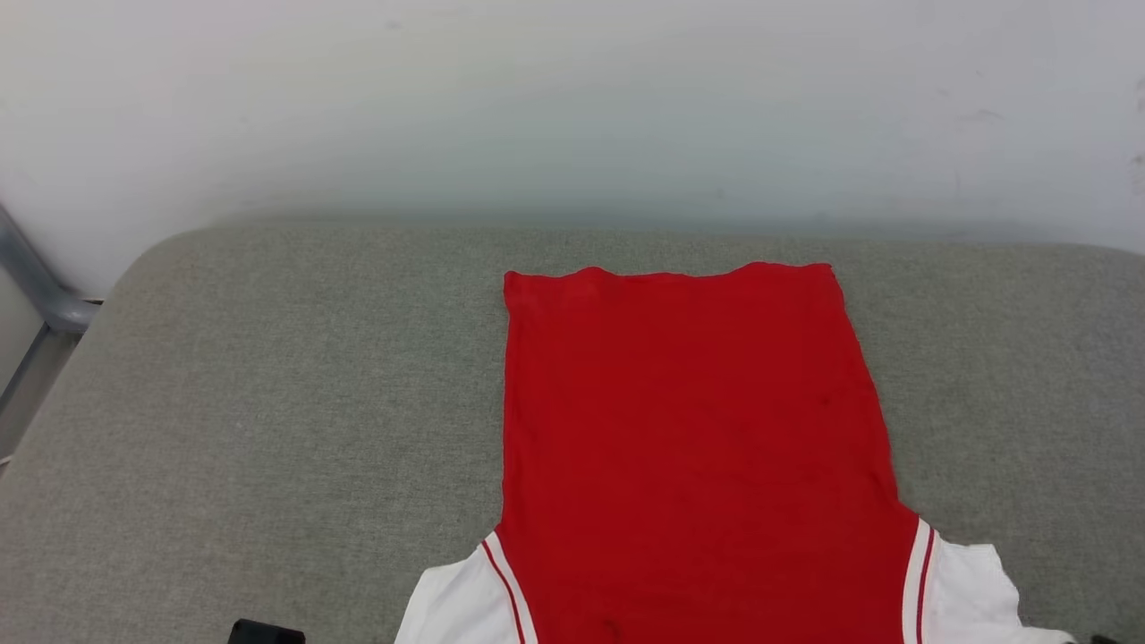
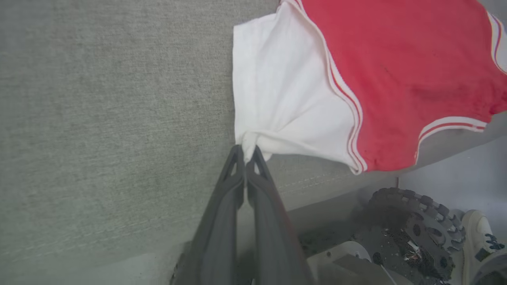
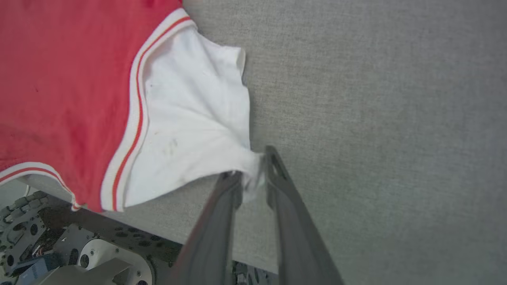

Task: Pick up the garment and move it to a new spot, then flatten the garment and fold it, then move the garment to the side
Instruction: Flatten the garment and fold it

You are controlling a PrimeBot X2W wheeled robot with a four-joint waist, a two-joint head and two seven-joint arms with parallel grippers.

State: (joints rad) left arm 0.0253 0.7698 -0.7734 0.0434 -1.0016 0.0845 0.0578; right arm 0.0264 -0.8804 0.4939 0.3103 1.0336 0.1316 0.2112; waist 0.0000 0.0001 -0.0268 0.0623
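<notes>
One studded black wheel (image 2: 412, 227): stood on the floor below the near edge of the cushion, with a white laced shoe (image 2: 477, 237) just beside it.
Left gripper (image 2: 246, 153): its two long dark fingers were pressed together on the bunched corner of the left white sleeve (image 2: 285, 99).
Right gripper (image 3: 251, 165): its fingers stood a little apart, with the corner of the right white sleeve (image 3: 190, 118) between them; whether they gripped it could not be told.
Red jersey shirt with white short sleeves (image 1: 698, 429): lay flat, plain red side up, on the grey woven-fabric cushion (image 1: 268, 402), right of its middle in the head view; the neckline lay just short of the near edge.
Striped trim (image 2: 356, 118): red and white bands ran where each sleeve met the red body.
Hem (image 1: 671, 272): the shirt's farthest edge, short of the cushion's back edge.
Grey metal rail (image 1: 40, 286): slanted beside the cushion's far left corner.
White wall (image 1: 572, 107): rose behind the cushion.
</notes>
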